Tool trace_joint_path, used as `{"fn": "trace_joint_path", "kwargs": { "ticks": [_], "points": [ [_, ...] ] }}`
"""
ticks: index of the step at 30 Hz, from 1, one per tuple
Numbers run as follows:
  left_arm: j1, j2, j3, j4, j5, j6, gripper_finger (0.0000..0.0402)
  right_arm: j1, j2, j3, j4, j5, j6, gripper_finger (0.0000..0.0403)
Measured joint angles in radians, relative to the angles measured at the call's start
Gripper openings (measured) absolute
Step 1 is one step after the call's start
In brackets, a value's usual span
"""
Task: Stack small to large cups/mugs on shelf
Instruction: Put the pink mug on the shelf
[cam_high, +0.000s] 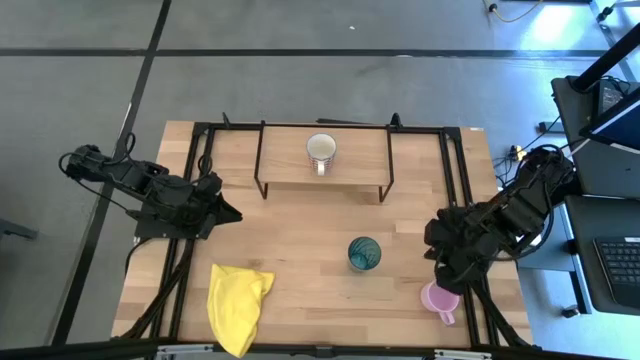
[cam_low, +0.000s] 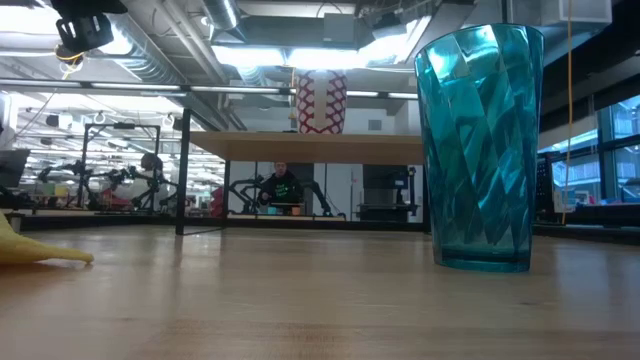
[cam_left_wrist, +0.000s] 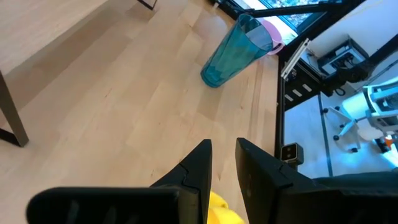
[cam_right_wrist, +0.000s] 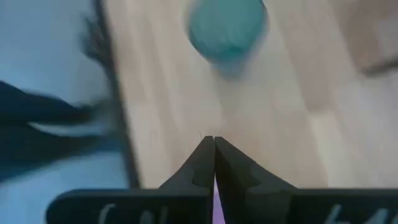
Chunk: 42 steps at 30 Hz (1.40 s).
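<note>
A white mug (cam_high: 321, 152) stands upright on the wooden shelf (cam_high: 290, 165) at the table's far side; the low view shows the mug (cam_low: 320, 102) on the shelf board (cam_low: 300, 148). The teal cup (cam_high: 364, 254) stands upright on the table, right of centre. The pink mug (cam_high: 440, 300) sits near the table's right front corner, partly under my right gripper (cam_high: 443, 272), which is shut (cam_right_wrist: 214, 149) above it. My left gripper (cam_high: 235, 213) hovers over the table's left side, its fingers (cam_left_wrist: 224, 162) narrowly open with nothing between them.
A crumpled yellow cloth (cam_high: 238, 305) lies near the front left. The shelf's black wire legs (cam_high: 260, 190) stand on the table. Bare wood lies between the shelf and the teal cup (cam_left_wrist: 233, 50). A desk (cam_high: 610, 230) stands beyond the table's right edge.
</note>
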Motion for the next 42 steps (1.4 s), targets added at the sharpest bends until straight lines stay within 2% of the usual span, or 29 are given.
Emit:
{"fn": "trace_joint_path", "kwargs": {
  "ticks": [3, 6, 13, 17, 21, 24, 29, 33, 38, 42],
  "points": [
    [0.0, 0.0, 0.0, 0.001, -0.005, -0.004, 0.0066, 0.0, 0.008, -0.008, -0.189, -0.076, 0.053, 0.0031],
    [0.0, 0.0, 0.0, 0.002, -0.005, -0.019, 0.0066, -0.009, -0.018, -0.075, -0.148, -0.188, 0.033, 0.0068],
    [0.0, 0.0, 0.0, 0.001, -0.006, -0.022, 0.0066, -0.003, -0.023, -0.198, -0.17, -0.341, 0.035, 0.0168],
    [0.0, 0.0, 0.0, -0.001, -0.006, -0.021, 0.0066, 0.05, -0.022, -0.258, -0.161, -0.417, 0.065, 0.0188],
    [0.0, 0.0, 0.0, -0.014, -0.006, -0.019, 0.0066, 0.099, -0.022, -0.299, -0.113, -0.434, 0.203, 0.019],
    [0.0, 0.0, 0.0, -0.014, -0.006, -0.018, 0.0066, 0.116, -0.022, -0.325, -0.004, -0.453, 0.323, 0.019],
    [0.0, 0.0, 0.0, -0.013, -0.007, 0.006, 0.0066, 0.143, -0.02, -0.369, 0.159, -0.351, 0.47, 0.019],
    [0.0, 0.0, 0.0, -0.013, -0.007, 0.008, 0.0066, 0.179, -0.019, -0.446, 0.23, -0.349, 0.566, 0.019],
    [0.0, 0.0, 0.0, -0.013, -0.006, 0.009, 0.0066, 0.191, -0.019, -0.506, 0.278, -0.345, 0.613, 0.019],
    [0.0, 0.0, 0.0, -0.013, -0.006, 0.009, 0.0066, 0.19, -0.019, -0.507, 0.268, -0.29, 0.61, 0.019]
  ]
}}
